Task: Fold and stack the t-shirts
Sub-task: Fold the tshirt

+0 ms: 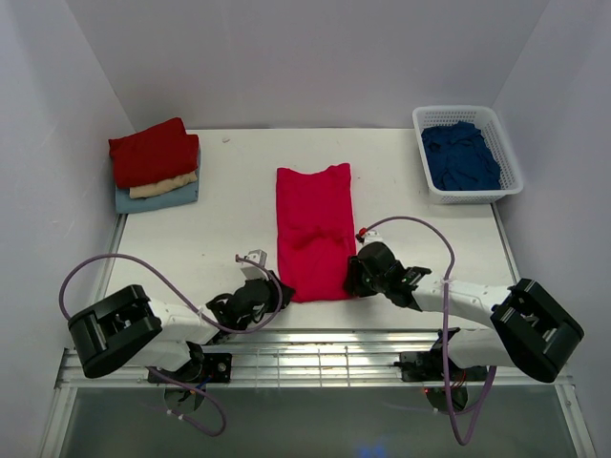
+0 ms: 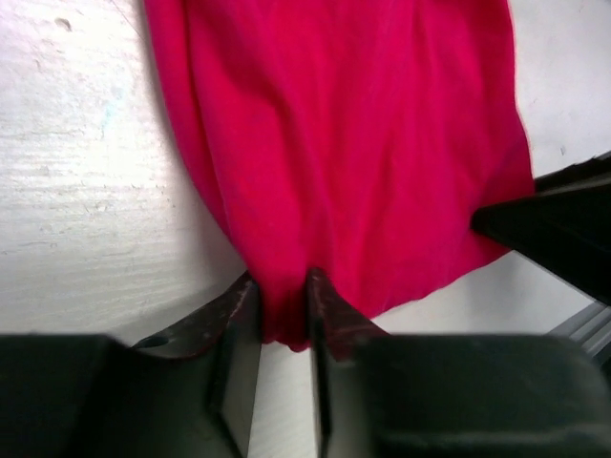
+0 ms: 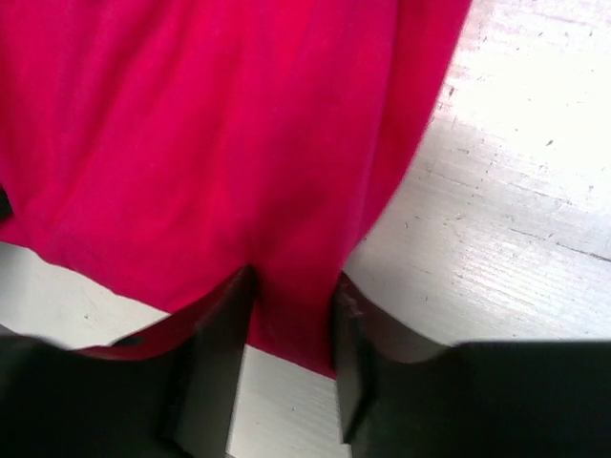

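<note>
The crimson-red t-shirt (image 1: 313, 232) lies folded into a long strip in the middle of the table, its length running front to back. My left gripper (image 1: 270, 291) is at its near left corner. In the left wrist view the gripper (image 2: 284, 307) is closing on a bunched fold of the shirt (image 2: 353, 143). My right gripper (image 1: 355, 277) is at the near right corner. In the right wrist view the gripper (image 3: 294, 305) is closing on the shirt's corner (image 3: 220, 143), with cloth filling the gap between the fingers. Both these corners are low, near the table.
A stack of folded shirts sits at the back left: dark red (image 1: 153, 151) on top, cream (image 1: 164, 186), pale blue (image 1: 158, 198) at the bottom. A white lattice basket (image 1: 471, 194) at the back right holds a crumpled navy shirt (image 1: 460, 156). Metal rails run along the table's near edge.
</note>
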